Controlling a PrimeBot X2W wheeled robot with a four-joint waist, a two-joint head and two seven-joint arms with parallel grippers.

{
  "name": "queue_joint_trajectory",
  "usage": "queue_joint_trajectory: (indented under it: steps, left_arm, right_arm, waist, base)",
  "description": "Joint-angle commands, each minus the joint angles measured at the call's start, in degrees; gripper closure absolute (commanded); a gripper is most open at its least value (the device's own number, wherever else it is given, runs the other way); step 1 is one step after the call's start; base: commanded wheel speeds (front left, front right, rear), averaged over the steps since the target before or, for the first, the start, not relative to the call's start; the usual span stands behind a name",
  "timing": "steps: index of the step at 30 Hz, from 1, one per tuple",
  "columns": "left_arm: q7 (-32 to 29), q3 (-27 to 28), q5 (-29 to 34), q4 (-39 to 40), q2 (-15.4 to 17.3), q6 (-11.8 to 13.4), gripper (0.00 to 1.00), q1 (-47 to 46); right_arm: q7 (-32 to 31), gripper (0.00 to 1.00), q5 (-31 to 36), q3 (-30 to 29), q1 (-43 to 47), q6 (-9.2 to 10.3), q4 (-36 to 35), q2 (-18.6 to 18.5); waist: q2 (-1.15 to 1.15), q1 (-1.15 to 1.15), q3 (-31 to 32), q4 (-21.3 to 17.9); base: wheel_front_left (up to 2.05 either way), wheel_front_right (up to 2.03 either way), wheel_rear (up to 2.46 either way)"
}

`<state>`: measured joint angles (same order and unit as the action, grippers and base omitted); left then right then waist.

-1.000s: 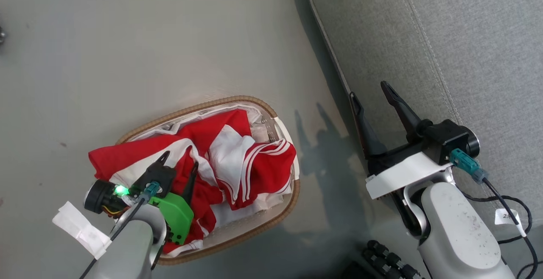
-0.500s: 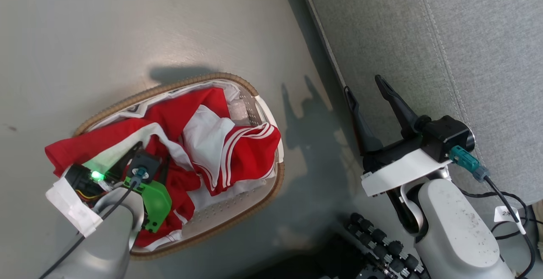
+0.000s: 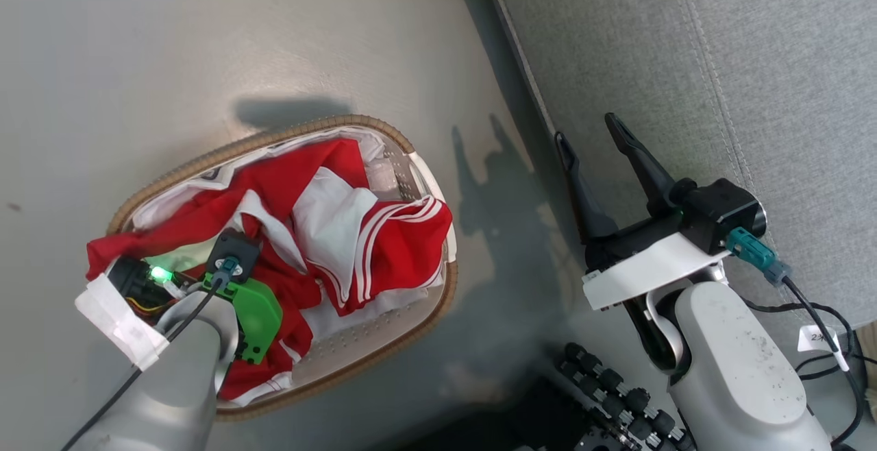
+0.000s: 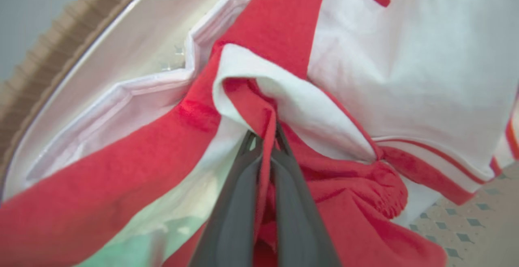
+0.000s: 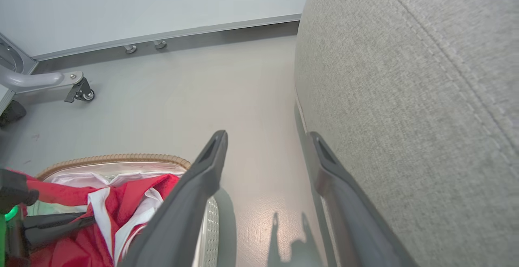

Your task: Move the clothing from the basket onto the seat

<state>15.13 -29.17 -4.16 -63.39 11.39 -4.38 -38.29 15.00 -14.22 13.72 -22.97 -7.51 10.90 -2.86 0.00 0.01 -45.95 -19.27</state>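
- Head view: all the clothing (image 3: 384,245) lies heaped in the basket (image 3: 308,129), which stands on the floor (image 3: 205,40) beside the seat (image 3: 719,60). Nothing red lies on the seat, so no piece has been moved yet.
- Left wrist view: the left jaws are pinched shut on a red fold of the clothing, and a white panel is bunched just past their tips. The first grasp looks made. Lifting it out, carrying it across and laying it on the seat are all left to do.
- The right jaws stand wide apart and empty, just beside the seat's edge.
- A second ago the left jaws stood open over the heap. Now they are closed and the cloth has gathered toward them. The shifted framing is the camera's own move, and the right jaws are as they were.
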Motion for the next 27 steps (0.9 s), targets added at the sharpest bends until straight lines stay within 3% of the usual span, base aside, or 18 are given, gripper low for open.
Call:
queue_joint_trajectory:
  steps: [1,6,17,27]
  left_arm:
    - [0.0,0.4,-0.9,0.8,-0.3,-0.1,1.0,1.6]
    - [0.0,0.0,-0.7,5.3,-0.7,0.2,1.0,6.0]
    - [0.0,4.8,-4.9,13.4,-4.1,1.4,1.0,16.3]
    - [0.0,7.6,-4.6,21.9,-6.4,-0.3,1.0,24.1]
  right_arm:
    - [0.3,0.0,0.0,-0.4,-0.4,0.04,0.4,-0.1]
    - [0.3,0.0,0.9,-0.3,0.8,0.04,1.7,-0.1]
    - [0.3,0.0,1.7,-1.2,5.0,0.04,5.1,-0.2]
    - [0.3,0.0,2.3,-2.5,9.5,0.04,7.4,-0.2]
  waist:
    - [0.0,-0.01,2.1,0.7]
    - [0.0,-0.01,7.6,1.6]
    - [0.0,-0.01,21.7,5.7]
    - [0.0,-0.01,32.0,10.1]
  base:
    - [0.0,0.0,0.0]
    - [0.0,0.0,0.0]
    - [0.0,0.0,0.0]
    - [0.0,0.0,0.0]
